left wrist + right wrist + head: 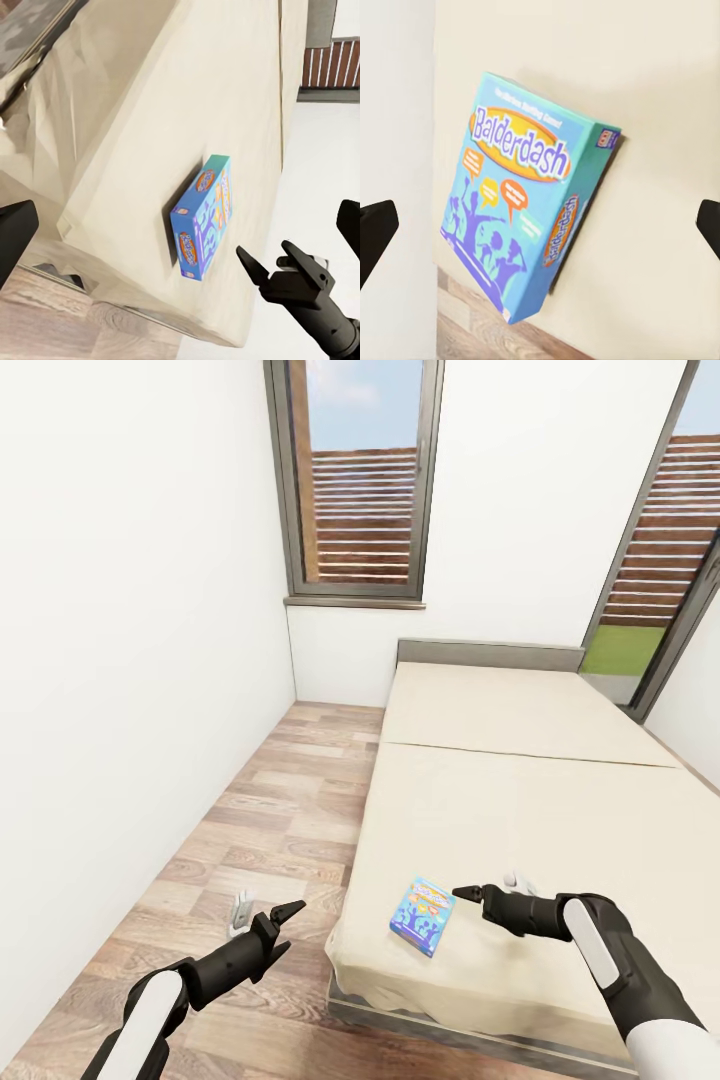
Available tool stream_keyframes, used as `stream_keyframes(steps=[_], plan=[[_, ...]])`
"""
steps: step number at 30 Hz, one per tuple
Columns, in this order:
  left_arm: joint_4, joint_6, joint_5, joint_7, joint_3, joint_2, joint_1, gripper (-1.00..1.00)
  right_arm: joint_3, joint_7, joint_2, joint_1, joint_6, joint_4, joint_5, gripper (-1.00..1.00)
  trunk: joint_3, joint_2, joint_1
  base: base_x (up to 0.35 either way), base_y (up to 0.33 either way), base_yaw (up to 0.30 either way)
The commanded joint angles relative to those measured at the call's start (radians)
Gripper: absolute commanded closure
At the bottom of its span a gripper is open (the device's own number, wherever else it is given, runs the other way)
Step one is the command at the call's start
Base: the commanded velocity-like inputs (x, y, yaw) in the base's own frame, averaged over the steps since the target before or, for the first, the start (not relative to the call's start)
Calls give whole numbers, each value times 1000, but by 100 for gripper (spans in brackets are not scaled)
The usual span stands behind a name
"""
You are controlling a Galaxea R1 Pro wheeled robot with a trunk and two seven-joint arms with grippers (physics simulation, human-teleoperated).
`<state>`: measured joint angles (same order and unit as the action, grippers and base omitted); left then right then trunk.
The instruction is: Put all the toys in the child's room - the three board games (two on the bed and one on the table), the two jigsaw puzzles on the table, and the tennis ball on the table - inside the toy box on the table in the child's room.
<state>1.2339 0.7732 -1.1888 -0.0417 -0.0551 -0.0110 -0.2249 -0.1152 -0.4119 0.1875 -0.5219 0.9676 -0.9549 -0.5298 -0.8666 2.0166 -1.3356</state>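
Observation:
A small blue board game [423, 915] printed "Balderdash" lies flat near the front left corner of the bed [520, 800], close to the mattress edge. My right gripper [470, 891] hovers over the mattress just right of the box, pointing at it, and is open. The right wrist view shows the box [529, 214] centred between the widely spread fingertips [375, 229], not touching them. My left gripper [283, 920] hangs open over the wood floor, left of the bed. In the left wrist view I see the box [202, 217] and the right gripper [266, 256] beside it.
The bed has a grey headboard [490, 653] against the far wall. A strip of plank floor [280, 800] runs between the bed and the white left wall. A tall window [360, 480] is ahead and a glass door [660, 560] stands at the right.

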Motion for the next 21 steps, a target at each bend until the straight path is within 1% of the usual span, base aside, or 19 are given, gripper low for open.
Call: stream_keyframes(steps=[1, 5, 9, 21], plan=[[0, 5, 3, -4, -2, 0, -1, -100, -2, -9, 0, -1, 4, 1, 8, -100, -1, 0, 0, 0, 0, 38], [0, 5, 3, -4, -2, 0, -1, -100, -1, -10, 0, -1, 5, 3, 7, -100, 0, 0, 0, 0, 0, 78], [0, 5, 3, -4, -2, 0, -1, -100, 0, -11, -1, -1, 5, 3, 7, -100, 1, 0, 0, 0, 0, 161], [0, 5, 3, -4, -2, 0, -1, -100, 1, -13, 0, -1, 5, 4, 7, -100, 4, 0, 0, 0, 0, 231]])
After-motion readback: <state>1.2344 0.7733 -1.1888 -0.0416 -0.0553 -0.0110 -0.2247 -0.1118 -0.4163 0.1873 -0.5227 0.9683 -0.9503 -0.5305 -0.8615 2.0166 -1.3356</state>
